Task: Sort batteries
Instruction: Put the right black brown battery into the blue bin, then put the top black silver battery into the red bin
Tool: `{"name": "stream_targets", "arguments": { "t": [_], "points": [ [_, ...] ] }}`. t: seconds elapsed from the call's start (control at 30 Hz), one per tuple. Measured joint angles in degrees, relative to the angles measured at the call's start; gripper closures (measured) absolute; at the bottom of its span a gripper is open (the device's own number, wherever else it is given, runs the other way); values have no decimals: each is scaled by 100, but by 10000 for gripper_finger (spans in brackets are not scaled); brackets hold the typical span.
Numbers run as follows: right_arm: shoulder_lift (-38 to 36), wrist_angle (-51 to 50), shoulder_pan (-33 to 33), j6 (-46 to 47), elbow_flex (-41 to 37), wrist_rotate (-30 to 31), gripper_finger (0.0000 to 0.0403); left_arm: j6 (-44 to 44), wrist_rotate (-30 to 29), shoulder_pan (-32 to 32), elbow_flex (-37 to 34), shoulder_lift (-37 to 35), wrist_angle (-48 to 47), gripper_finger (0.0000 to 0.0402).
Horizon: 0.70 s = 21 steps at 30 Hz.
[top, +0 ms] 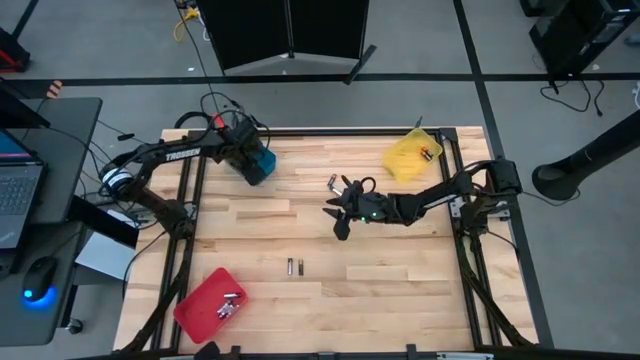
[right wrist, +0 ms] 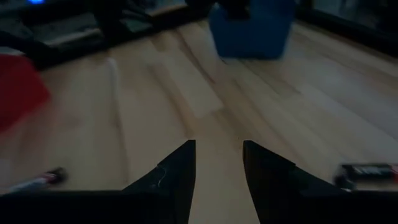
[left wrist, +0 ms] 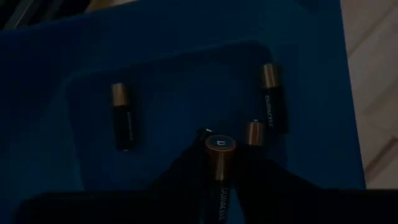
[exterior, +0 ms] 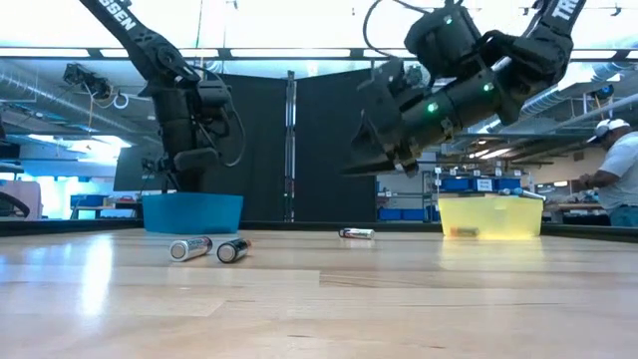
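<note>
My left gripper (top: 250, 160) hangs over the blue tray (top: 262, 170) at the table's far left, shut on a copper-topped battery (left wrist: 217, 152). Three more batteries (left wrist: 122, 115) lie on that tray's floor. My right gripper (right wrist: 217, 149) hovers open above the middle of the table (top: 345, 212), with nothing between its fingers. Two batteries (top: 295, 267) lie side by side on the wood nearer the front edge. Another battery (top: 332, 182) lies just beyond my right gripper. My left gripper has the battery between its two fingers (left wrist: 180, 171), which lie along it. The battery's copper end (left wrist: 217, 144) sticks out past the fingertips. The fingers slant steeply down from above into the blue tray. Where the pads meet the battery's dark body is hidden in shadow.
A yellow tray (top: 410, 158) with a battery in it stands at the far right. A red tray (top: 205, 305) holding several batteries sits at the near left corner. Bare wood stretches between the trays. Beyond the table's right side, a person (exterior: 618, 170) stands in the room.
</note>
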Motion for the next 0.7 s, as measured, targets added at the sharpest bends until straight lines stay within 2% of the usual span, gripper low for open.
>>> {"name": "stream_targets", "arguments": {
  "t": [0.17, 0.3, 0.4, 0.53, 0.63, 0.7],
  "points": [
    [0, -429, -249, 83, 0, 1, 258, -4, 0, -9, 0, 0, 6, 241],
    [0, -894, -478, 308, 0, -254, 258, -2, -4, -42, 0, -73, 55, 219],
    [0, -1169, -592, 388, 0, -306, 258, -13, -7, -48, 0, -233, 84, 223],
    [0, -1366, -673, 359, 0, -313, 252, -53, -11, -63, -2, -749, 421, 249],
    [0, -1501, -710, 252, 0, -251, 236, -116, 50, -211, -164, -1306, 1051, 275],
    [0, -1618, -754, 150, 0, -71, 221, -181, 313, -366, -398, -1716, 1530, 291]
  ]
}}
